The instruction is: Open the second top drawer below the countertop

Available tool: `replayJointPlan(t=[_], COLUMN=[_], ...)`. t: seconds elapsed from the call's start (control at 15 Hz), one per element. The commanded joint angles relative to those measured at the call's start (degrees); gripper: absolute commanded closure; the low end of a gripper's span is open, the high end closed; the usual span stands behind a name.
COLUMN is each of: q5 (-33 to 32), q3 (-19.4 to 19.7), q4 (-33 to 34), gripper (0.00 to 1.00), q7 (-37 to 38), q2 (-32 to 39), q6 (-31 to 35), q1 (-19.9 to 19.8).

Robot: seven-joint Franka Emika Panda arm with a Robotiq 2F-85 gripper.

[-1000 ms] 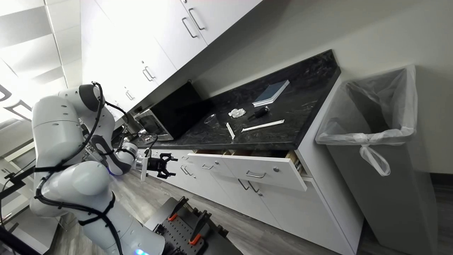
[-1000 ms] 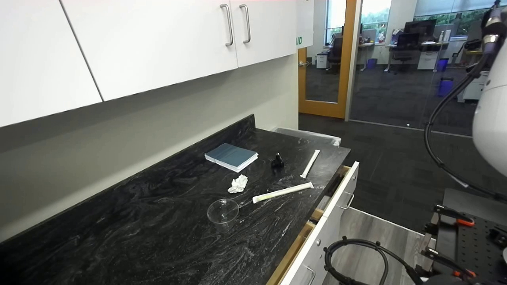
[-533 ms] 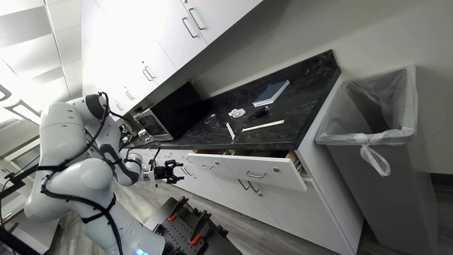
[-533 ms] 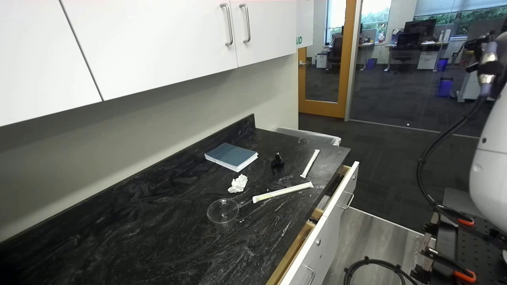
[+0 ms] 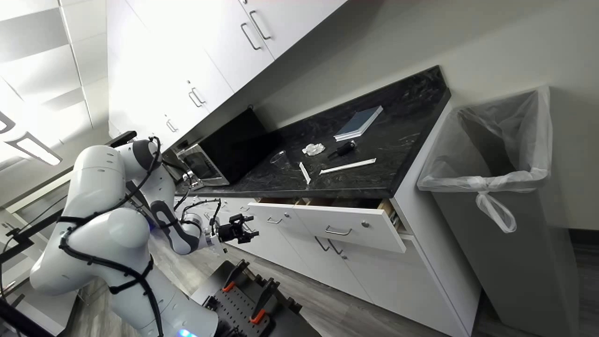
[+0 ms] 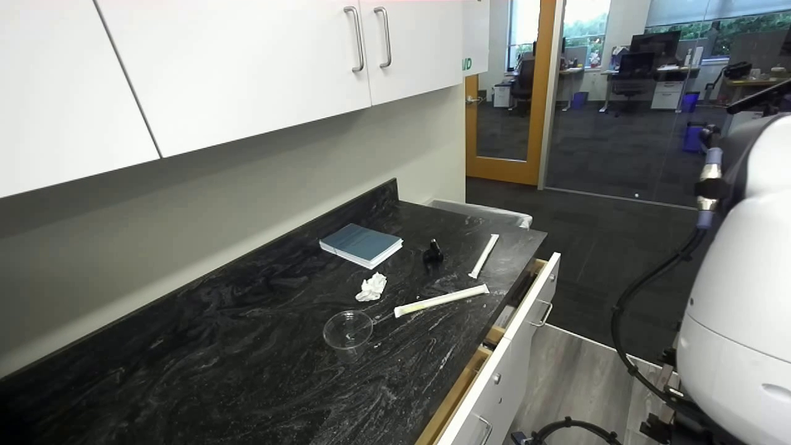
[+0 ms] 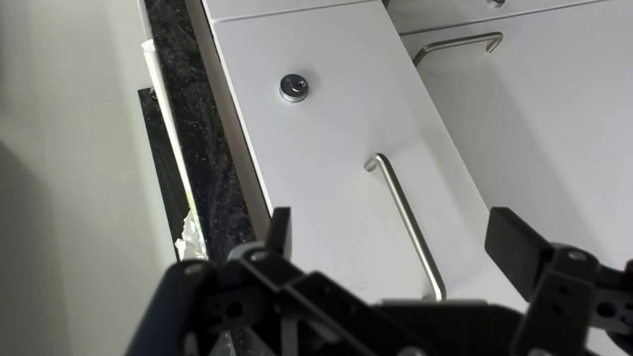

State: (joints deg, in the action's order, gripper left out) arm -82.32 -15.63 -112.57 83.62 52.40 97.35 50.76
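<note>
1. So the second top drawer (image 7: 341, 173) is right under the countertop (image 6: 266, 346), already partway out with its tan wooden box (image 6: 455, 392) showing.
2. The gripper (image 5: 254, 225) hangs out in front of the countertop's edge, fingers (image 7: 517, 249) spread wide apart.
3. Wider drawer (image 5: 348, 221) next along, same deal: under the countertop, also partway out.
4. Up on the countertop: blue book (image 6: 361, 243), crumpled paper (image 6: 372, 287), clear cup (image 6: 348, 329), couple of white sticks (image 6: 442, 300).
5. Lined bin (image 5: 514, 252) sits just past the countertop's end.
</note>
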Motion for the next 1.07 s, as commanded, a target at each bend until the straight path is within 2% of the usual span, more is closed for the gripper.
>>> replayJointPlan(t=[0.0, 0.13, 0.47, 0.73, 1.0], q5=[-0.73, -0.74, -0.53, -1.30, -5.80], q3=[-1.08, -1.04, 0.36, 0.63, 2.48], q4=[0.97, 1.62, 8.98, 14.98, 18.02], gripper=[0.00, 0.00, 0.00, 0.00, 0.00], q7=[-0.03, -0.04, -3.32, -6.60, -8.81], q2=[1.07, 1.62, 6.92, 11.44, 14.40], q6=[-0.81, -0.79, -8.81, -9.55, -8.07], q1=[-1.17, -1.16, 1.52, 1.45, 1.11])
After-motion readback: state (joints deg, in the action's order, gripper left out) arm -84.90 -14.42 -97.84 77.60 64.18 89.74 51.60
